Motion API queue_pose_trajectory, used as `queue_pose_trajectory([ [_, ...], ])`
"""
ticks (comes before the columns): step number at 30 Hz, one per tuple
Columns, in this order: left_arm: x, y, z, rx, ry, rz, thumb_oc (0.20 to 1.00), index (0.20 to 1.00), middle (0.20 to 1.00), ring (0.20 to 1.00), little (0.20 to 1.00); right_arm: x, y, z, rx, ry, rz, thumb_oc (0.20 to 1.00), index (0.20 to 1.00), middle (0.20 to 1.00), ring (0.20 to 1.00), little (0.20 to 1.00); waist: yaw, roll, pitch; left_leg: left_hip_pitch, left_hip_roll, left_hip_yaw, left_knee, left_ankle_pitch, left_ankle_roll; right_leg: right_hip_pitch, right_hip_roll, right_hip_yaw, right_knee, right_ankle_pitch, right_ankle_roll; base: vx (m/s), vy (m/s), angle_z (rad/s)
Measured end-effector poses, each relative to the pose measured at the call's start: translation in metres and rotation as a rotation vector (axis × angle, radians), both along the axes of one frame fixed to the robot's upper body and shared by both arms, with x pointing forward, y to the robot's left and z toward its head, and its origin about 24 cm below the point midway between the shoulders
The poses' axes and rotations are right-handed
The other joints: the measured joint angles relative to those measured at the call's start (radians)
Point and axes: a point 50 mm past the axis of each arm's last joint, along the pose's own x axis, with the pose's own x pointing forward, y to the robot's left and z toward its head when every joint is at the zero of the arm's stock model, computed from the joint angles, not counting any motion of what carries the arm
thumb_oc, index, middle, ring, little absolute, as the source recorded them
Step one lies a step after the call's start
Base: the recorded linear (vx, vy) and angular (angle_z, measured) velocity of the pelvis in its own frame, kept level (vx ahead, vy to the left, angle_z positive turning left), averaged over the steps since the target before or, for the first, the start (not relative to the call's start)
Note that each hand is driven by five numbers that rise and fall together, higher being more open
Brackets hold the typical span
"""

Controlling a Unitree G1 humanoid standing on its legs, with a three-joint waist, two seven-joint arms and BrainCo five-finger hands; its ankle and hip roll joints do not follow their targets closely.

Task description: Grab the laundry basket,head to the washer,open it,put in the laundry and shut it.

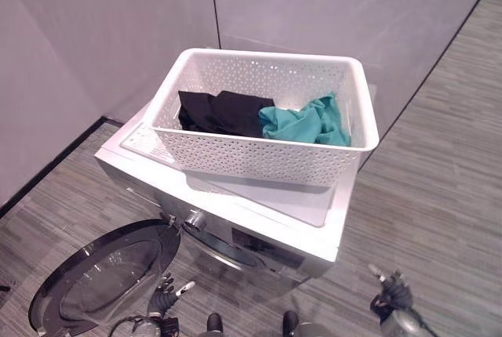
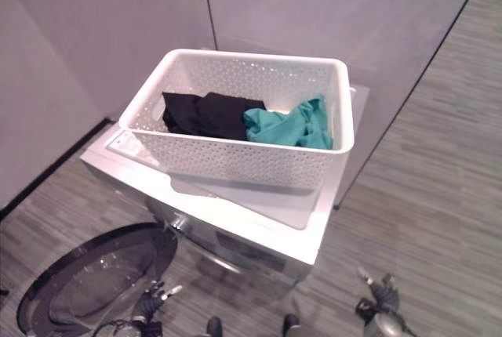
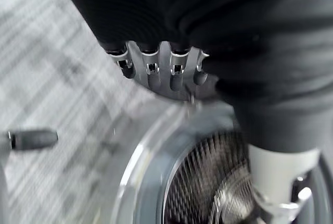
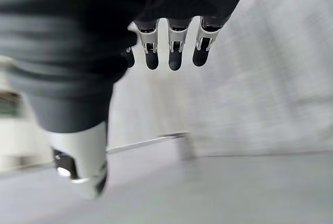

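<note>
A white perforated laundry basket (image 1: 259,161) stands on top of the silver washer (image 1: 314,204). Inside it lie black clothes (image 1: 220,111) and a teal garment (image 1: 310,121). The washer's round door (image 1: 102,274) hangs swung open to the left, its glass facing up. My left hand (image 1: 165,294) hovers low beside the door's right edge, fingers (image 3: 151,70) relaxed and holding nothing, with the door's glass (image 3: 208,182) past them. Down at the right, away from the washer, my right hand (image 1: 391,294) hangs over the floor, its fingers (image 4: 174,52) straight and empty.
Grey walls (image 1: 118,31) meet in a corner behind the washer. Striped grey floor (image 1: 439,180) stretches to the right of it. The open door takes up the floor space at the lower left.
</note>
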Motion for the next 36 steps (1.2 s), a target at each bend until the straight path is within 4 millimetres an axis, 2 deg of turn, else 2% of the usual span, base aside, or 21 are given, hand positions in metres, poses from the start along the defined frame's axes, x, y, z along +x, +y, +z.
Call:
queue_pose_trajectory([
  [2,-0.007,0.007,-0.001,0.013,0.021,0.021,1.0,1.0,1.0,1.0,1.0,0.006,-0.023,0.03,-0.144,-0.072,-0.028,1.0,1.0,1.0,1.0,1.0,-0.017,-0.012,-0.001,0.013,-0.009,0.001,0.0,-0.002,0.004,0.024,-0.006,-0.001,-0.033,0.015,0.013,0.03,0.053,-0.03],
  [3,-0.007,0.006,-0.001,0.011,0.021,0.025,1.0,1.0,1.0,1.0,1.0,0.007,-0.048,0.063,-0.287,-0.11,-0.077,1.0,1.0,1.0,1.0,1.0,-0.02,-0.021,-0.005,0.015,-0.013,0.0,0.0,-0.007,0.011,0.034,-0.009,-0.001,-0.049,0.02,0.016,0.03,0.046,-0.01],
  [4,-0.006,0.004,-0.002,0.005,0.018,0.021,1.0,1.0,1.0,1.0,1.0,0.007,-0.059,0.083,-0.379,-0.132,-0.098,1.0,1.0,1.0,1.0,1.0,-0.015,-0.021,-0.005,0.015,-0.015,0.001,0.0,-0.008,0.012,0.037,-0.01,0.0,-0.055,0.026,0.015,0.05,0.035,-0.01],
  [5,-0.008,-0.001,-0.003,-0.006,0.02,0.016,1.0,1.0,1.0,1.0,1.0,0.009,-0.076,0.127,-0.569,-0.194,-0.127,1.0,1.0,1.0,1.0,1.0,-0.018,-0.016,-0.007,0.014,-0.018,0.003,0.0,-0.008,0.014,0.046,-0.011,0.001,-0.076,0.042,0.016,0.01,0.01,-0.05],
  [7,-0.007,-0.001,-0.004,-0.005,0.026,0.005,1.0,1.0,1.0,1.0,1.0,0.014,-0.088,0.174,-0.743,-0.268,-0.18,1.0,1.0,1.0,1.0,1.0,-0.022,-0.024,-0.007,0.022,-0.016,0.004,0.0,-0.008,0.014,0.065,-0.008,0.0,-0.101,0.053,0.017,0.01,0.01,-0.02],
  [8,-0.007,-0.002,-0.004,-0.002,0.028,-0.003,1.0,1.0,1.0,1.0,1.0,0.014,-0.09,0.186,-0.796,-0.291,-0.195,1.0,1.0,1.0,1.0,1.0,-0.021,-0.025,-0.012,0.022,-0.015,0.002,0.0,-0.008,0.014,0.07,-0.006,-0.001,-0.108,0.06,0.011,0.04,0.012,0.02],
  [9,-0.005,-0.005,-0.004,0.0,0.028,-0.022,1.0,1.0,1.0,1.0,1.0,0.015,-0.086,0.221,-0.921,-0.365,-0.234,1.0,1.0,1.0,1.0,1.0,-0.02,-0.03,-0.019,0.021,-0.013,-0.001,0.0,-0.009,0.014,0.074,-0.003,-0.004,-0.118,0.062,0.011,0.03,0.0,0.04],
  [11,-0.004,-0.009,-0.005,-0.008,0.027,-0.026,1.0,1.0,1.0,1.0,1.0,0.016,-0.074,0.248,-1.042,-0.434,-0.226,1.0,1.0,1.0,1.0,1.0,-0.02,-0.03,-0.023,0.021,-0.014,-0.004,0.0,-0.009,0.014,0.088,-0.003,-0.007,-0.129,0.07,0.013,0.0,0.0,0.09],
  [12,-0.005,-0.015,-0.007,-0.018,0.037,-0.04,1.0,1.0,1.0,1.0,1.0,0.017,-0.06,0.28,-1.179,-0.502,-0.21,1.0,1.0,1.0,1.0,1.0,-0.02,-0.027,-0.025,0.019,-0.019,-0.015,0.0,-0.009,0.014,0.106,-0.007,-0.023,-0.156,0.082,0.016,-0.01,-0.004,0.14],
  [14,-0.005,-0.019,-0.008,-0.028,0.041,-0.064,1.0,1.0,1.0,1.0,1.0,0.023,-0.041,0.318,-1.352,-0.599,-0.172,1.0,1.0,1.0,1.0,1.0,-0.019,-0.018,-0.035,0.018,-0.021,-0.017,0.0,-0.009,0.014,0.106,-0.008,-0.025,-0.161,0.09,0.014,-0.02,-0.016,0.09],
  [15,-0.005,-0.02,-0.008,-0.03,0.039,-0.07,1.0,1.0,1.0,1.0,1.0,0.032,-0.033,0.331,-1.392,-0.636,-0.152,1.0,1.0,1.0,1.0,1.0,-0.009,-0.021,-0.041,0.017,-0.02,-0.019,0.0,-0.009,0.014,0.11,-0.008,-0.029,-0.162,0.091,0.014,0.0,0.0,0.0],
  [16,-0.005,-0.023,-0.009,-0.034,0.056,-0.096,1.0,1.0,1.0,1.0,1.0,0.057,-0.016,0.361,-1.459,-0.676,-0.084,1.0,1.0,1.0,1.0,1.0,-0.014,-0.025,-0.045,0.02,-0.02,-0.016,0.004,-0.009,0.014,0.111,-0.006,-0.023,-0.166,0.096,0.015,-0.01,-0.016,0.06],
  [18,0.0,-0.025,-0.008,-0.042,0.04,-0.104,1.0,1.0,1.0,1.0,1.0,0.071,-0.005,0.375,-1.539,-0.649,-0.004,1.0,1.0,1.0,1.0,1.0,0.013,-0.032,-0.054,0.016,-0.017,-0.02,0.001,-0.006,0.01,0.106,-0.003,-0.025,-0.169,0.095,0.017,-0.01,-0.011,0.03],
  [21,-0.006,-0.019,-0.01,-0.04,0.079,-0.097,1.0,1.0,1.0,1.0,1.0,0.118,0.026,0.384,-1.567,-0.597,0.201,1.0,1.0,1.0,1.0,1.0,0.03,-0.065,-0.065,0.005,-0.013,-0.016,0.005,0.001,0.009,0.106,0.002,-0.025,-0.186,0.107,0.017,-0.02,-0.016,-0.05],
  [22,-0.012,-0.018,-0.013,-0.045,0.102,-0.086,1.0,1.0,1.0,1.0,1.0,0.147,0.041,0.387,-1.579,-0.527,0.303,1.0,1.0,1.0,1.0,1.0,0.041,-0.083,-0.068,0.006,-0.014,-0.023,0.003,0.004,0.009,0.109,0.001,-0.031,-0.186,0.114,0.01,-0.02,-0.01,0.03],
  [24,-0.008,-0.019,-0.012,-0.05,0.092,-0.102,1.0,1.0,1.0,1.0,1.0,0.175,0.055,0.392,-1.596,-0.425,0.386,1.0,1.0,1.0,1.0,1.0,0.06,-0.092,-0.071,0.003,-0.014,-0.025,0.003,0.008,0.01,0.105,0.0,-0.033,-0.188,0.115,0.01,0.0,-0.007,0.08],
  [26,-0.011,-0.021,-0.014,-0.051,0.107,-0.115,1.0,1.0,1.0,1.0,1.0,0.207,0.085,0.398,-1.53,-0.422,0.463,1.0,1.0,1.0,1.0,1.0,0.08,-0.1,-0.073,0.003,-0.015,-0.024,0.002,0.009,0.011,0.107,-0.002,-0.033,-0.194,0.116,0.01,0.01,-0.009,0.02],
  [29,-0.011,-0.015,-0.013,-0.047,0.111,-0.111,1.0,1.0,1.0,1.0,1.0,0.234,0.111,0.385,-1.493,-0.331,0.577,1.0,1.0,1.0,1.0,1.0,0.099,-0.111,-0.075,-0.007,-0.015,-0.039,0.004,0.01,0.009,0.105,-0.002,-0.047,-0.193,0.114,0.01,0.02,-0.022,0.16],
  [30,-0.01,-0.008,-0.012,-0.033,0.115,-0.101,1.0,1.0,1.0,1.0,1.0,0.25,0.123,0.366,-1.472,-0.216,0.656,1.0,1.0,1.0,1.0,1.0,0.128,-0.119,-0.078,-0.022,-0.014,-0.061,0.006,0.014,0.007,0.106,0.0,-0.071,-0.191,0.112,0.008,0.02,-0.02,0.35],
  [31,-0.01,-0.006,-0.012,-0.027,0.118,-0.097,1.0,1.0,1.0,1.0,1.0,0.255,0.128,0.359,-1.473,-0.171,0.687,1.0,1.0,1.0,1.0,1.0,0.128,-0.124,-0.08,-0.031,-0.014,-0.071,0.01,0.014,0.006,0.103,0.0,-0.08,-0.189,0.112,0.007,0.02,-0.022,0.46],
  [36,-0.014,0.003,-0.013,-0.008,0.143,-0.081,1.0,1.0,1.0,1.0,1.0,0.264,0.127,0.335,-1.448,-0.024,0.786,1.0,1.0,1.0,1.0,1.0,0.183,-0.144,-0.072,-0.069,-0.017,-0.128,0.017,0.019,0.003,0.101,-0.001,-0.137,-0.186,0.105,0.006,0.01,-0.035,0.33],
])
